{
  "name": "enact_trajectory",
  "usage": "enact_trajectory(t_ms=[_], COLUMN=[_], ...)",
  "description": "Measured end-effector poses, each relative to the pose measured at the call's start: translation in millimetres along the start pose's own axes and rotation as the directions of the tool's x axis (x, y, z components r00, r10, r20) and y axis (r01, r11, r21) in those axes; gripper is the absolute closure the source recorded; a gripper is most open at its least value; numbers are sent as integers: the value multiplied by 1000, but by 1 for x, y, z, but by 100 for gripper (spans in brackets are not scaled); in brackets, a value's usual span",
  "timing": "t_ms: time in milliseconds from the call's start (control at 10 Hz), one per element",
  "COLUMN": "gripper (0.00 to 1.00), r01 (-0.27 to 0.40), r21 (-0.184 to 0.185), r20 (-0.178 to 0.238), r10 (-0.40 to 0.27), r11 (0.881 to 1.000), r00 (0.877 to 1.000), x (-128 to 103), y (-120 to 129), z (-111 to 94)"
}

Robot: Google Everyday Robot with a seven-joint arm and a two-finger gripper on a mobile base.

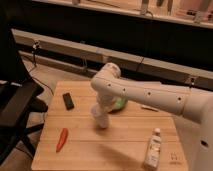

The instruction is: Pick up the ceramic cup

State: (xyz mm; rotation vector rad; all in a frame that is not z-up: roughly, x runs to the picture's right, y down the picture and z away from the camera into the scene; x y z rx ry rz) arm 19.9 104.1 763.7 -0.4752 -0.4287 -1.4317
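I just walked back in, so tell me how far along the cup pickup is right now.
Done: the arm has reached over the wooden table, and its tool sits down at the ceramic cup, in front of the green bowl. In hand: the lift itself; the cup is gripped. Left: the rest of the lift, since the cup is only a few centimetres above the tabletop. The white bottle and orange carrot lie apart.
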Motion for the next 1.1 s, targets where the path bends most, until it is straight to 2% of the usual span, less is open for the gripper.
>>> enact_trajectory(t_ms=[300, 1100], gripper=[93, 93], r01=[0, 8], r21=[2, 7], r20=[-2, -4], r10=[0, -8], r11=[1000, 1000], r00=[1000, 1000], x=[6, 13], y=[0, -4], z=[-13, -23])
